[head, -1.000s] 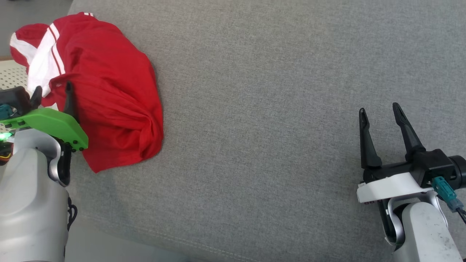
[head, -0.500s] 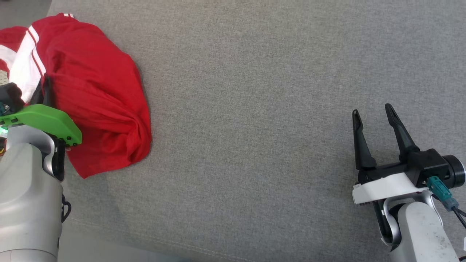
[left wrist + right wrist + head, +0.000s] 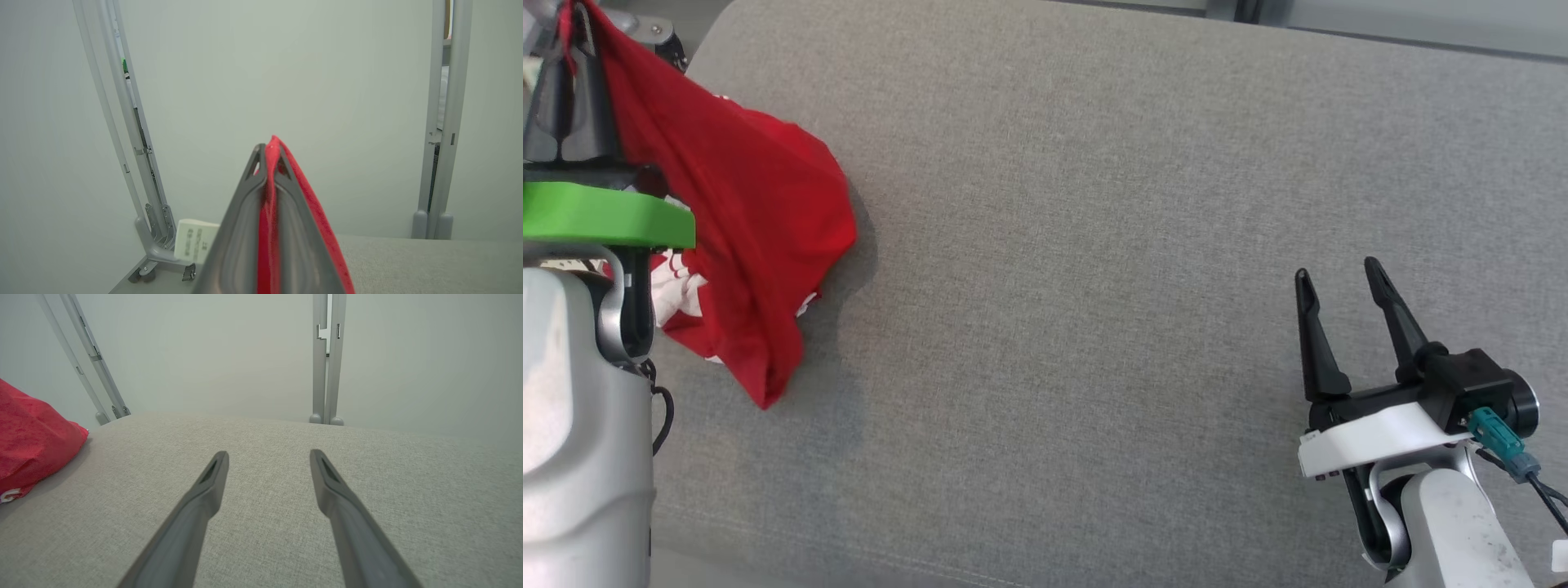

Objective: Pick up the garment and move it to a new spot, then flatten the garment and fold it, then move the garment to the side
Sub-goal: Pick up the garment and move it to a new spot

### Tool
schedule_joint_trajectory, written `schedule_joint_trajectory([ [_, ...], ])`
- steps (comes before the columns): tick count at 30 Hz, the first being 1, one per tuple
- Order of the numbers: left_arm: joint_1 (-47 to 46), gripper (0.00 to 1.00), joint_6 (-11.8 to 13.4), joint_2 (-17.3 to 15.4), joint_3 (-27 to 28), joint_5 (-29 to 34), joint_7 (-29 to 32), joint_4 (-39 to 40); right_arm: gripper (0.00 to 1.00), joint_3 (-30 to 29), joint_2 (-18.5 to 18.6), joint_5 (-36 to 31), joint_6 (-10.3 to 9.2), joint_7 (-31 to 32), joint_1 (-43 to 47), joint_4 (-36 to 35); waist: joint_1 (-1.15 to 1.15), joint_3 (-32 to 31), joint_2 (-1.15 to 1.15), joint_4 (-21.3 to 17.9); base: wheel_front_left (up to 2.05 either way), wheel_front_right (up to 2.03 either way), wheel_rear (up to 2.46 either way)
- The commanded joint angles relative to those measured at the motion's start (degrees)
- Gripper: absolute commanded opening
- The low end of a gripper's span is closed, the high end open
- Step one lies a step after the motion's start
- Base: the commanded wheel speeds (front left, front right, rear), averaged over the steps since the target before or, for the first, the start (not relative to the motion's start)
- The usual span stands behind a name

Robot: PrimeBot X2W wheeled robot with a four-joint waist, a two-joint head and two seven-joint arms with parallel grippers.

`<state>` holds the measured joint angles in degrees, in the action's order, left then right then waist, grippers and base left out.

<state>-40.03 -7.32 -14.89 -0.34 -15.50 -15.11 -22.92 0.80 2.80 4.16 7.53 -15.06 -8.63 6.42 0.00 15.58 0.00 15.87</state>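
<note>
Head view: left claw [image 3: 565, 16] clamps garment [image 3: 760, 204] at the cushion [image 3: 1094, 245] edge; right claw [image 3: 1338, 269] spread wide, empty.

head cam looks steeply down on the grey cushion [image 3: 1094, 245] from close above. left wrist cam peers along the left gripper [image 3: 269, 157], level at the pale wall [image 3: 286, 61]. right wrist cam skims low over the cushion toward that wall, sharing the red garment [image 3: 752, 204] with the head cam.

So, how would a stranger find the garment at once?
Start from the wide grey cushion. At its left end, the shut left gripper holds a red garment draping onto it. Nothing else is red; white print marks its lower part.
</note>
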Motion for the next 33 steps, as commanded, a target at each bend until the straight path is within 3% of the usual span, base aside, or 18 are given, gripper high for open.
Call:
schedule_joint_trajectory([
  [1, 0.9, 0.0, -0.1, 0.2, 0.1, 0.6, 0.0, 3.6, 1.0, 0.1, 0.2, 0.8, -0.08, -0.2, 0.6, 0.0, 0.0, -3.3, 0.0, -1.7, 0.0, 0.0, 0.0],
  [7, 4.0, 0.0, -0.2, 1.0, -0.4, 1.3, 0.0, 17.5, 1.0, 0.6, 0.2, 2.4, -0.08, -0.2, 1.3, 0.1, 0.0, -5.7, 0.0, -5.3, 0.0, 0.0, 0.0],
  [14, 3.6, 0.0, -0.2, 0.9, -5.4, 1.1, 0.0, 23.5, 1.0, 0.7, 0.2, 4.1, -0.08, -0.2, 1.9, 0.4, 0.0, -7.0, 0.0, -11.1, 0.0, 0.0, 0.0],
  [21, 0.7, 0.0, -0.2, 1.6, -12.6, 0.4, 0.5, 26.1, 1.0, -0.2, 0.2, 4.8, -0.08, -0.2, 2.2, 0.0, 0.0, -6.4, 0.0, -18.3, 0.0, 0.0, 0.0],
  [33, -7.5, 0.0, -0.1, 8.3, -20.8, -0.1, 1.8, 20.7, 1.0, 1.5, 0.1, 9.9, -0.08, -0.2, 0.5, -0.6, 0.0, -1.5, 0.0, -34.2, 0.0, 0.0, 0.0],
])
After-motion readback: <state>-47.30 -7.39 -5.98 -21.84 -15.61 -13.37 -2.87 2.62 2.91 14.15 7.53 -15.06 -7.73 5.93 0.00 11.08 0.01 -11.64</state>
